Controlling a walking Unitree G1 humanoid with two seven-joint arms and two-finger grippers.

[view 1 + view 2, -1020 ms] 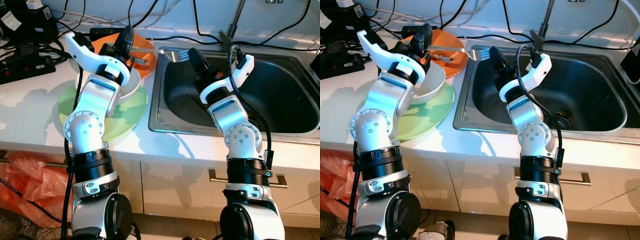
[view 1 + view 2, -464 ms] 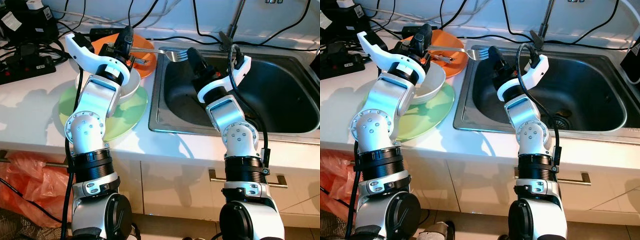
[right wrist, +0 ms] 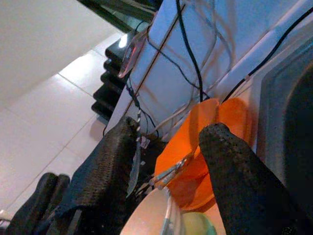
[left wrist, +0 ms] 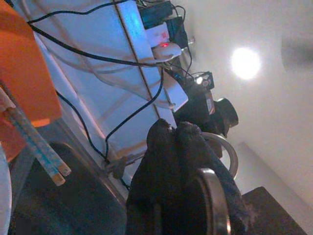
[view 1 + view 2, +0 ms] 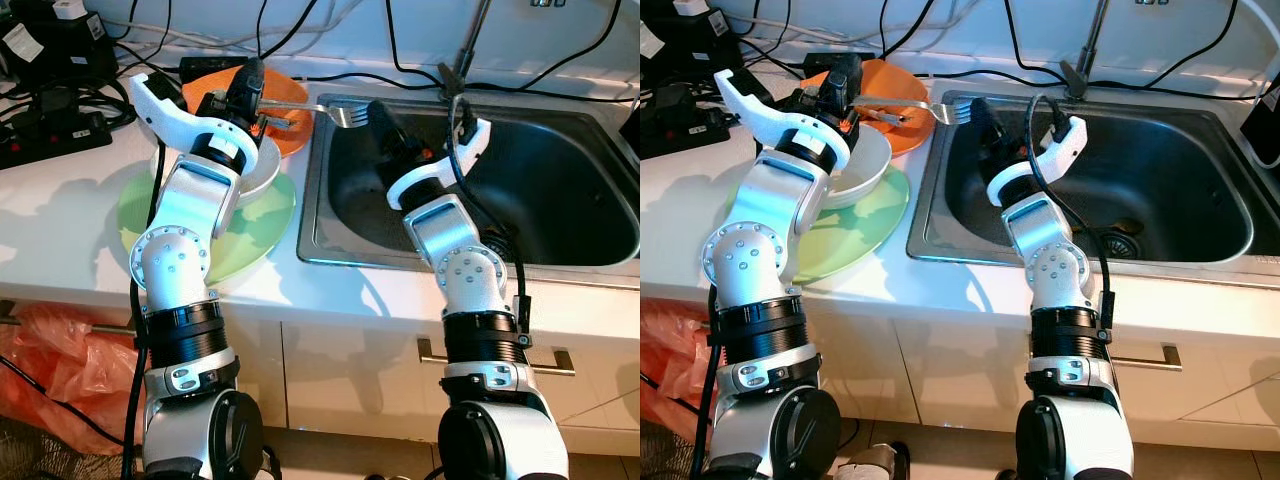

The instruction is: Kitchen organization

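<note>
The sink [image 5: 560,250] is the biggest thing here, a steel basin set in the white counter [image 5: 60,200]. Left of its rim a green plate [image 5: 255,225] lies flat with a white bowl [image 5: 262,175] on it, and an orange plate [image 5: 290,95] sits just behind the bowl.

A fork [image 5: 335,113] spans the gap between the 2 arms, tines over the sink's left rim, handle running back over the orange plate. The left gripper [image 5: 250,85] is above the orange plate with its 2 fingers pressed together; it appears to pinch the fork's handle, though the contact itself is hard to make out. The right gripper [image 5: 378,118] hangs at the sink's back-left corner right beside the tines; in the right wrist view its fingers [image 3: 234,176] stand clearly apart.

Risks, as I judge them: if this is a handover, letting go on the left before the right closes would drop the fork into the basin or onto the plates. The right wrist cable [image 5: 455,150] loops close to the faucet stem [image 5: 470,50], so a wide swing could snag it. Black cords [image 5: 400,75] trail along the counter's back edge behind both grippers.

Open room is mostly over the basin, which is bare apart from the drain [image 5: 1127,238]. The counter strip between plates and sink rim is narrow.
</note>
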